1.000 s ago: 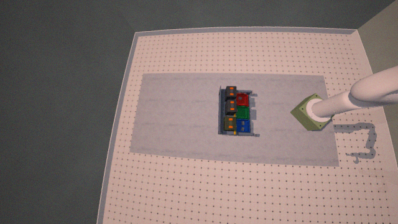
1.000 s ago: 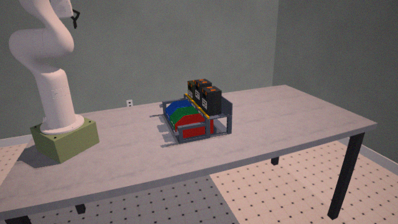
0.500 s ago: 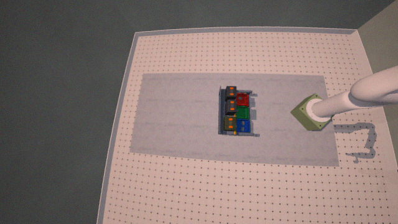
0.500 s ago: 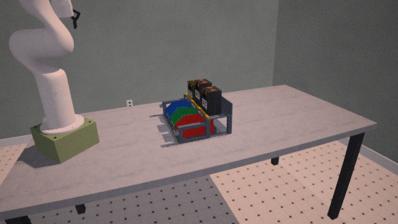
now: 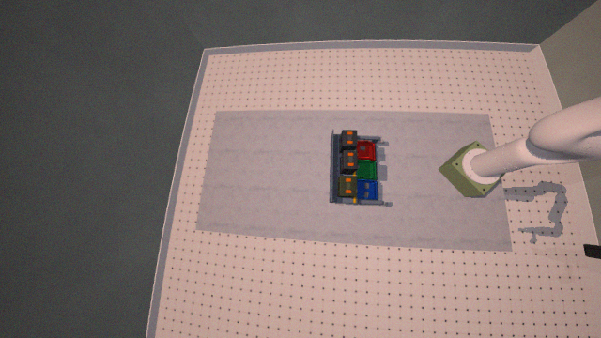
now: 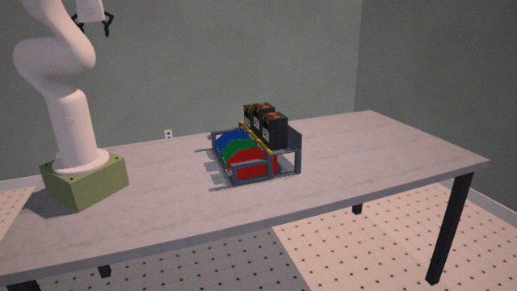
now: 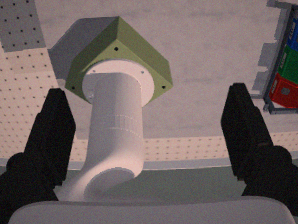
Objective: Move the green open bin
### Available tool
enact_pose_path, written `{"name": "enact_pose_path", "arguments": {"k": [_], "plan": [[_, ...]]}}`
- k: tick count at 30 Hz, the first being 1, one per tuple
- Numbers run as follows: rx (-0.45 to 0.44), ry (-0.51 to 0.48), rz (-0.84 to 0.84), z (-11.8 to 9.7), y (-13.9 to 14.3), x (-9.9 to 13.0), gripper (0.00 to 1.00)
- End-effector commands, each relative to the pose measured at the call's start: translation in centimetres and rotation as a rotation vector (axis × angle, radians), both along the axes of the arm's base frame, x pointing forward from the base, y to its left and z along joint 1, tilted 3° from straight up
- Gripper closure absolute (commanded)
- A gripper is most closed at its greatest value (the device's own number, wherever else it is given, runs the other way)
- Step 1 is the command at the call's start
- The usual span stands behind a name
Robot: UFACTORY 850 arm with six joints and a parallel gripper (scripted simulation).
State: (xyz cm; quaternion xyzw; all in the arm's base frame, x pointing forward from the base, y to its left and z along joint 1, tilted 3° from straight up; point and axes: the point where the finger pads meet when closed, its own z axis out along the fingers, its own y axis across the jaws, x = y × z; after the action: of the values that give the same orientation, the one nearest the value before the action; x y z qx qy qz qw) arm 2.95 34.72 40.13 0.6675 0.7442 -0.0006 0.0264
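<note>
1. Nothing of the job was done yet — the green bin [image 5: 366, 170] [image 6: 238, 149] [image 7: 289, 66] sat on the shelf [image 5: 335, 169] [image 6: 270, 166] [image 7: 270, 95], between the red bin [image 5: 366, 150] [image 6: 250, 155] [image 7: 284, 91] and the blue bin [image 5: 367, 190] [image 6: 232, 137] [image 7: 295, 32].
2. Gripping, lifting out, setting down and release all remained.
3. The gripper [image 6: 95, 32] [image 7: 147, 104] hung fingers wide apart, empty — high above the table [image 5: 272, 188] [image 6: 343, 162] [image 7: 200, 50], well apart from the green bin.

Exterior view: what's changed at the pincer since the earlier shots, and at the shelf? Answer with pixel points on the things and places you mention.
The pincer [image 6: 94, 33] [image 7: 147, 104] has swung to point more downward, both fingers now showing; nothing gripped. Shelf [image 5: 334, 169] [image 6: 298, 162], green open bin [image 5: 366, 171] [image 6: 239, 148] [image 7: 288, 66] and its neighbours: unmoved.
</note>
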Motion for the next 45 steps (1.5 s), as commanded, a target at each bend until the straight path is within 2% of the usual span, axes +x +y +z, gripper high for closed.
{"name": "enact_pose_path", "arguments": {"k": [1, 6, 18, 23, 35, 40, 45], "plan": [[0.002, 0.000, 0.000, 0.1, 0.0, 0.0, 0.00], [0.002, 0.000, 0.000, 0.3, -2.3, 4.4, 0.00], [0.002, 0.000, 0.000, 0.3, -2.3, 4.4, 0.00], [0.002, 0.000, 0.000, 0.6, -4.7, 8.8, 0.00], [0.002, 0.000, 0.000, 0.6, -4.7, 8.8, 0.00], [0.002, -0.001, 0.000, 0.8, -7.0, 13.2, 0.00], [0.002, -0.001, 0.000, 0.8, -7.0, 13.2, 0.00]]}}
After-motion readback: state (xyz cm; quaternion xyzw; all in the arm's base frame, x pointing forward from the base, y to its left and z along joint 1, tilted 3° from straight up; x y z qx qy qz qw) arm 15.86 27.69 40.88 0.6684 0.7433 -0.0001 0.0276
